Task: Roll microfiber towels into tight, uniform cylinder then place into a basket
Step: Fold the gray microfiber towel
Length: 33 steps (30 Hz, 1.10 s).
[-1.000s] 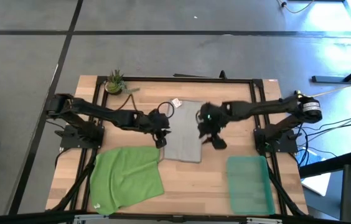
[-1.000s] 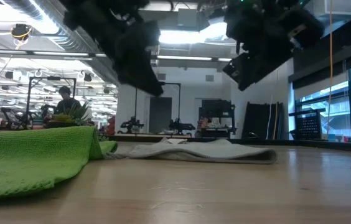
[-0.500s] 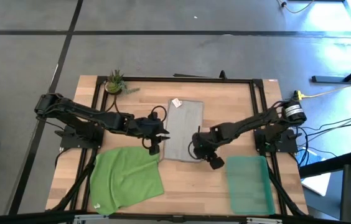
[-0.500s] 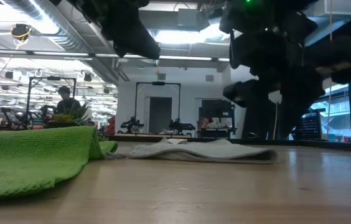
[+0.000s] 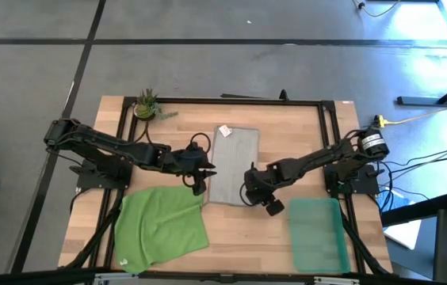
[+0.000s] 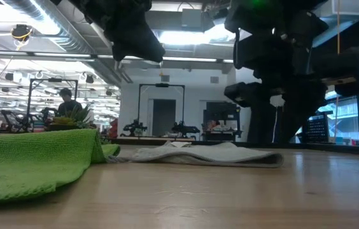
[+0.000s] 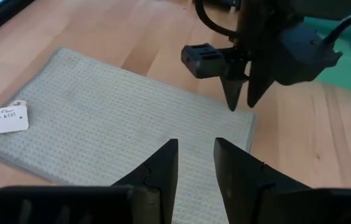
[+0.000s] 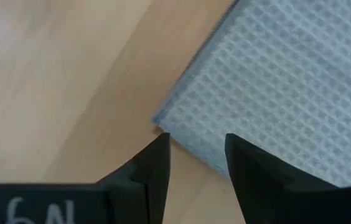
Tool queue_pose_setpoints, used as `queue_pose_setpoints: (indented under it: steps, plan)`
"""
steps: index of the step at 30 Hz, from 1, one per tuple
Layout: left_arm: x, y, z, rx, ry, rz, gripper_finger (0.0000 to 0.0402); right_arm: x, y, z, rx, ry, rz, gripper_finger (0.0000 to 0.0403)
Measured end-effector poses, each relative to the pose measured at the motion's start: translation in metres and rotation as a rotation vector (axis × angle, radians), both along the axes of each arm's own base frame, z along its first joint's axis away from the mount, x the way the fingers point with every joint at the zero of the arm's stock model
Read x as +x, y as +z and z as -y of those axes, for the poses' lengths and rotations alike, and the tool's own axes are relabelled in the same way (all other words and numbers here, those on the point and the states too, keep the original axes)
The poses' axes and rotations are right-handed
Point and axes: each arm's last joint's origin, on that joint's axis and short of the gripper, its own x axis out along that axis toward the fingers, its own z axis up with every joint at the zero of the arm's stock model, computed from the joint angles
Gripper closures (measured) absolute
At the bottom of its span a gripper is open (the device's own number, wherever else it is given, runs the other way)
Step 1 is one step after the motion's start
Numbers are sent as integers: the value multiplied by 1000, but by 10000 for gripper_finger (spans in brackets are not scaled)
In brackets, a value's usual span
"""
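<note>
From above, the grey towel (image 5: 232, 165) lies flat mid-desk (image 5: 287, 127), its white tag (image 5: 224, 131) at the far end; the left tool (image 5: 200, 176) sits by the middle of its left edge, the right tool (image 5: 249, 190) at its near right corner, both empty. The green towel (image 5: 161, 223) lies spread to the left, the basket (image 5: 318, 235) to the right near the desk's front edge, bare wood between them. At desk height, the grey towel (image 6: 208, 154) lies low and flat, both arms above it. The left wrist view shows its fingers (image 7: 160, 169) parted over waffle-textured cloth. The right wrist view shows fingers (image 8: 154, 163) apart, straddling the towel's corner (image 8: 166, 124).
</note>
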Motion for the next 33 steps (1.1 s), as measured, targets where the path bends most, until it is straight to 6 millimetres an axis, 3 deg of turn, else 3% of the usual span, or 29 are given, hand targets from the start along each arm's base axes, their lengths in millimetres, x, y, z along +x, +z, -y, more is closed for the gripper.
queue_pose_setpoints:
  steps: [11,17,20,26,33]
  plan:
    - [0,0,0,-1,0,0,302,7,-31,-1,-34,47,-72,248]
    - [0,0,0,-2,0,0,302,11,-35,-2,-3,-17,-66,250]
    - [0,0,0,-2,0,0,302,11,-36,-2,-9,-21,-66,274]
    - [0,0,0,-3,1,1,302,12,-36,1,-18,-57,-56,388]
    - [0,0,0,-2,1,1,302,13,-26,11,-7,-108,-30,395]
